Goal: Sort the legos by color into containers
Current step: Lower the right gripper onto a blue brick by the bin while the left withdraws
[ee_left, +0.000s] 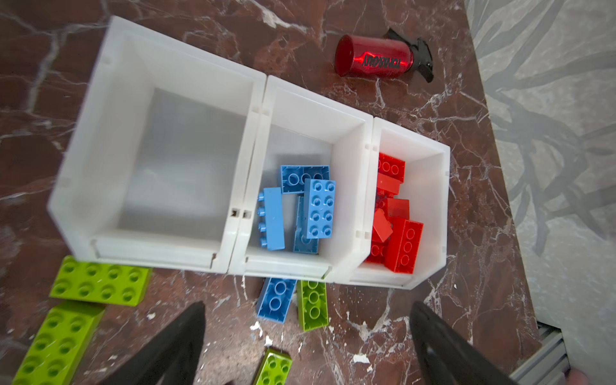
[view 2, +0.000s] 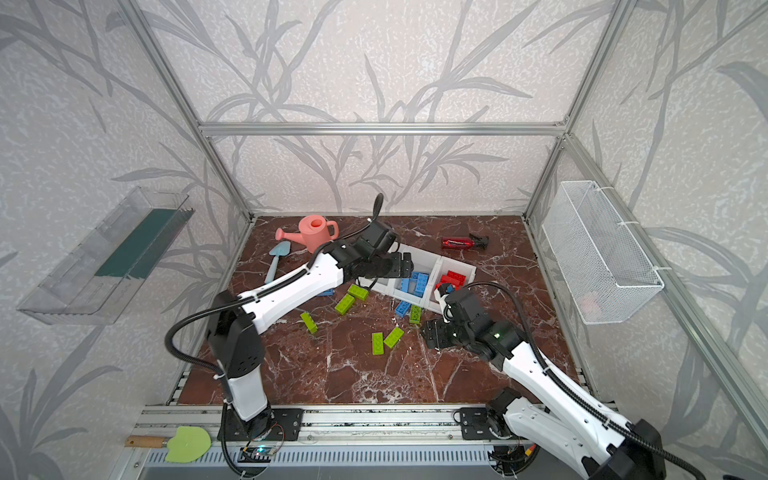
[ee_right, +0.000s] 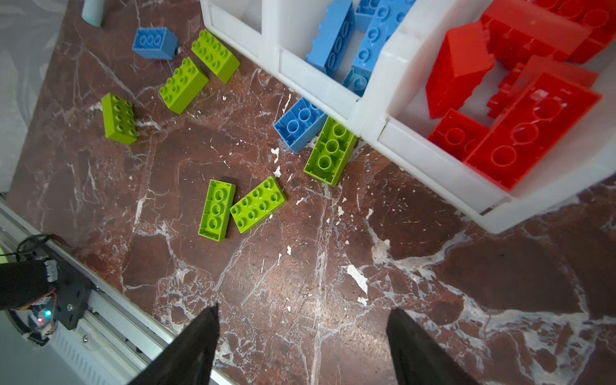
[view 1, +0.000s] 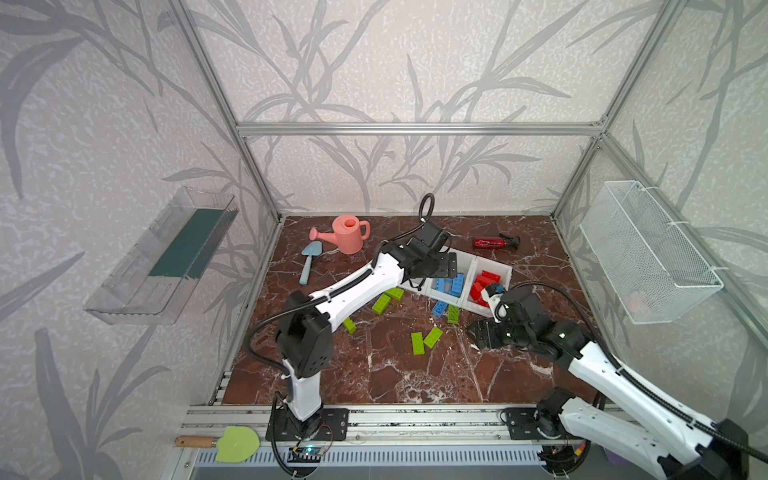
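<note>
Your left gripper (ee_left: pixel 307 305): black fingers spread wide, nothing between them, hanging above the bin row. Your right gripper (ee_right: pixel 303 308): fingers likewise parted and bare, over open table near the red end of that row.

Surface: your table (view 1: pixel 415 374) has a glossy red-brown marble pattern with white veins and small white flecks.
Room: pale grey walls printed with darker leaf sprays, framed in aluminium rails.
Writing: black lettering runs along the spray bottle (ee_left: pixel 373 60); you see it upside down and it cannot be read surely.

Stock:
- bins (ee_left: pixel 100 133): three, white matte plastic, square-cornered, open-topped, joined side by side.
- blue bricks (ee_left: pixel 318 208): studded plastic, heaped in the middle bin.
- loose blue brick (ee_left: pixel 276 300): underside up on the table, touching the middle bin's front.
- red bricks (ee_left: pixel 403 245): glossy, piled in the end bin nearest the bottle.
- green bricks (ee_left: pixel 100 283): lime, scattered on the table before the bins, one just beside the loose blue brick.
- watering can (view 1: pixel 349 232): pink, rounded, at the back.
- trowel (view 1: pixel 308 262): light blue, beside the can.
- wire basket (view 1: pixel 648 257): white mesh, on the right wall.
- clear tray (view 1: pixel 162 257): transparent plastic, on the left wall.
</note>
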`<state>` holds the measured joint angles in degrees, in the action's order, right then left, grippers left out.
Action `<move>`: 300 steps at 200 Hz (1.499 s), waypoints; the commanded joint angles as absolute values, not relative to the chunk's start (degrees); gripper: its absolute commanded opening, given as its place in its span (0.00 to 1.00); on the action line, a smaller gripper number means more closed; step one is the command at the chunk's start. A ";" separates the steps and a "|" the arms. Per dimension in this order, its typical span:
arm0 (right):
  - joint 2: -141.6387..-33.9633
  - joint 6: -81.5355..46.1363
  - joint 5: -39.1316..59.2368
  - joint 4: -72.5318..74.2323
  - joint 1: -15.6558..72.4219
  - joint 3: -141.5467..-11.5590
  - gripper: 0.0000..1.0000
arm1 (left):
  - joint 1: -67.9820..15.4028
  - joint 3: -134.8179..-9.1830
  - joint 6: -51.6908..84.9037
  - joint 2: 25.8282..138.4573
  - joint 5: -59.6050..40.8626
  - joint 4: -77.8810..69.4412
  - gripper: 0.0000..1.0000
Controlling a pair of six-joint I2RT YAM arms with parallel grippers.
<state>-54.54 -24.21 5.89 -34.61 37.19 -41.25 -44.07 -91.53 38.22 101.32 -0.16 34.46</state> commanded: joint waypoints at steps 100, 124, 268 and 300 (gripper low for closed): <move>-91.44 -27.77 -1.03 -17.68 44.92 -57.89 0.79 | -44.35 -54.24 42.82 63.60 20.61 37.74 0.95; -96.12 -27.45 -1.85 -17.04 44.98 -61.00 0.78 | -44.21 -51.40 42.03 60.30 21.53 36.15 0.95; -106.61 -27.09 -0.07 -20.22 49.92 -67.97 0.73 | -44.04 -49.21 42.23 61.08 21.92 35.71 0.94; -106.66 -28.51 2.30 -19.53 52.43 -69.62 0.73 | -43.96 -47.87 42.89 59.59 22.54 36.38 0.94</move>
<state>-105.91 -27.00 -0.73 -18.63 50.59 -67.55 -44.14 -49.39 41.76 61.14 20.05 35.27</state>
